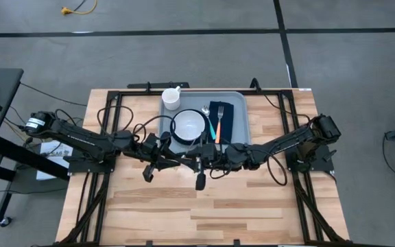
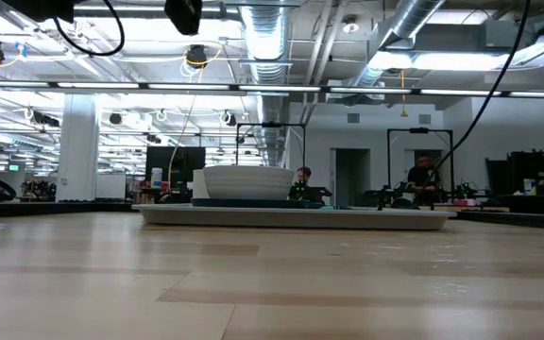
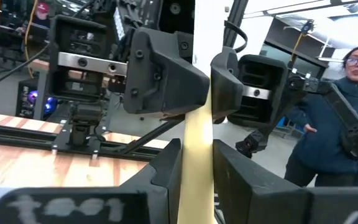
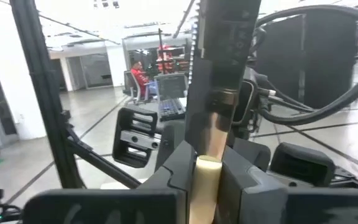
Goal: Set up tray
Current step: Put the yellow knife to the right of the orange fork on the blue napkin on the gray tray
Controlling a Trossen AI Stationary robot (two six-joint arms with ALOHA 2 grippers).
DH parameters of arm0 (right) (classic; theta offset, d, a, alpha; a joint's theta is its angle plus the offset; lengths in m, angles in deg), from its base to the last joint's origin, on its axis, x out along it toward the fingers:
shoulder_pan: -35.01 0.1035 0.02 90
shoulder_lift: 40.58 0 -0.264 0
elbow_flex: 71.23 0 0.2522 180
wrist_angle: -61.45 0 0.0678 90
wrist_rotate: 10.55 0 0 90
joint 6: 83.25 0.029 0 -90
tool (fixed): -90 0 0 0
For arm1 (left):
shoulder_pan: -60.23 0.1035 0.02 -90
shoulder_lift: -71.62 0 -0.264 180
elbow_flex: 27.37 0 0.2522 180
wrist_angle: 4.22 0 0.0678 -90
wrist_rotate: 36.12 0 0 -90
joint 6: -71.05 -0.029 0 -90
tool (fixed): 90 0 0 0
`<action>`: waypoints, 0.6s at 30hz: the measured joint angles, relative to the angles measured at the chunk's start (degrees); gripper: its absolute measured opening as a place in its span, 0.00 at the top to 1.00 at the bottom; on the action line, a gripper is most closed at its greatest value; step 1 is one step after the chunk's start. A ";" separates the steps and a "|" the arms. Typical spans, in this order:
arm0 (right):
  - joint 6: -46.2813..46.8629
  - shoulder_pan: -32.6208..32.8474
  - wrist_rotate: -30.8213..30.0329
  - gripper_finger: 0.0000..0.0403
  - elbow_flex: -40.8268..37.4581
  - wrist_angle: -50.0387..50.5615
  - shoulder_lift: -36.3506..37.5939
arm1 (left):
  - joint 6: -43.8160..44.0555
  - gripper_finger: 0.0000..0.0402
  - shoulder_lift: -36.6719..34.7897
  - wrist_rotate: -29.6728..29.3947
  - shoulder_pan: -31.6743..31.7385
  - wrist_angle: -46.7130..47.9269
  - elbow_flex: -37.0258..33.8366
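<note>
Both grippers meet in mid-air over the table's middle, just in front of the tray (image 1: pixel 240 134). Between them is a thin utensil with a cream handle (image 3: pixel 197 140). My left gripper (image 3: pixel 196 163) is shut on it from the table's left, and my right gripper (image 4: pixel 207 169) is shut on it from the right. In the high view the grippers (image 1: pixel 182 156) (image 1: pixel 199 152) hide the utensil. The grey-blue tray holds a white bowl (image 1: pixel 188 125) on a dark plate, a navy napkin (image 1: pixel 223 116), a spoon (image 1: pixel 208 118), an orange-handled fork (image 1: pixel 218 129) and a white mug (image 1: pixel 172 98). My left gripper pinches the cream handle (image 3: pixel 195 180) between its two fingers, coming in about level from the table's left. The utensil runs on along the fingers toward the other gripper, clear of the table. My right gripper pinches the same utensil at a cream part (image 4: pixel 207 177) between its two fingers, level from the table's right. Beyond its fingers a shiny stretch (image 4: pixel 219 127) runs toward the left gripper.
The tray lies at the far middle of the wooden table (image 1: pixel 204 213), whose near half is bare wood. In the low view the tray (image 2: pixel 291 218) and bowl (image 2: pixel 248 179) show ahead. A person (image 3: pixel 347 118) stands beyond the table, and black frame rails run along both sides.
</note>
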 joint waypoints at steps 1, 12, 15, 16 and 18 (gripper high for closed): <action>0.36 0.00 0.42 0.94 0.00 0.02 0.00 | 0.00 0.84 0.00 0.02 -0.02 0.07 0.00; 0.61 -0.07 1.10 0.93 0.00 0.19 -0.02 | 1.79 0.78 -0.04 0.53 -0.04 0.73 0.00; 0.85 -0.11 1.10 0.93 0.00 0.25 -0.02 | 2.28 0.76 -0.07 0.64 0.07 1.48 0.00; 0.85 -0.11 1.10 0.93 0.00 0.24 -0.02 | 2.47 0.75 -0.07 0.82 0.18 1.85 0.00; 0.86 -0.13 1.08 0.93 0.00 0.20 -0.02 | 2.80 0.73 -0.07 1.07 0.24 2.54 0.00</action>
